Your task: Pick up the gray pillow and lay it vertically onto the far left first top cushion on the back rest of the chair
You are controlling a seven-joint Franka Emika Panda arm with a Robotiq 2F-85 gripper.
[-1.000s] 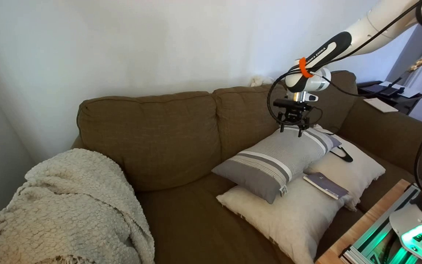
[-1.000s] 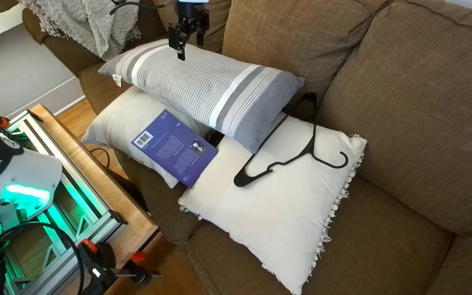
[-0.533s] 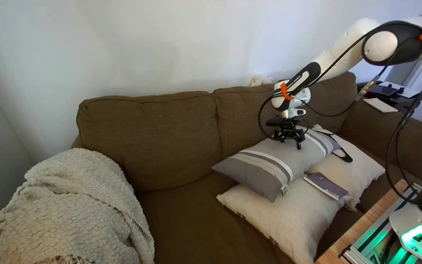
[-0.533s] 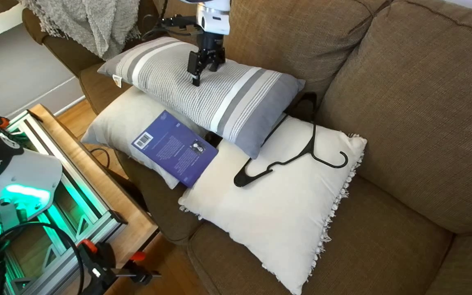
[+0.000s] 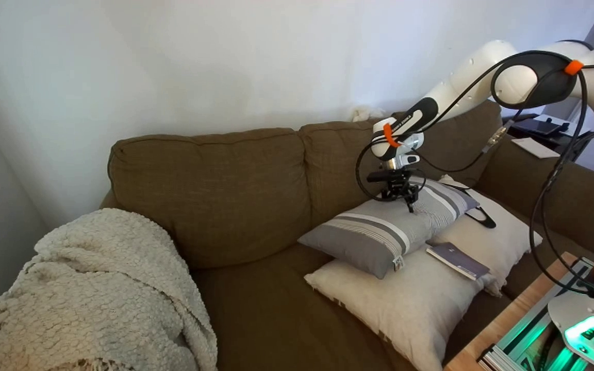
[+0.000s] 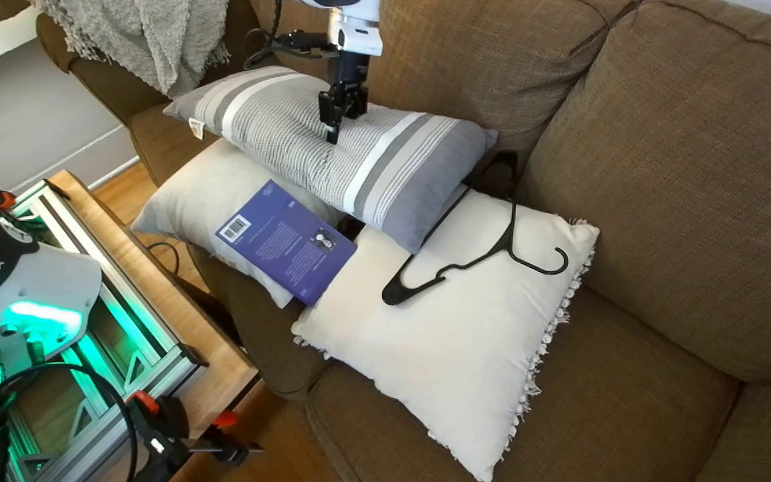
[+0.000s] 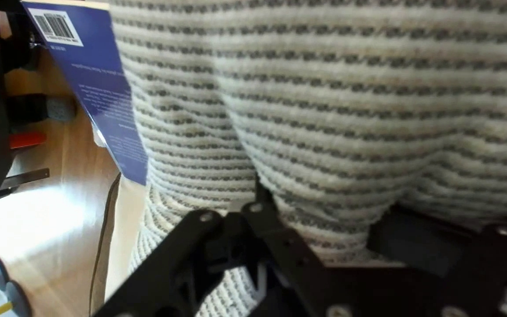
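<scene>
Atop the pale pillows [image 6: 449, 321], the gray pillow [image 6: 362, 157] now dents deeper under your gripper [image 6: 346, 126], bunching between part-spread jaws, so lifting seems near, though you can't tell whether they hold it.

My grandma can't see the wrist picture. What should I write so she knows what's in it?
A gray-striped pillow seen very close fills most of the view, dented by the robot's open black tool. At upper left is a blue book, with wooden floor below.
</scene>
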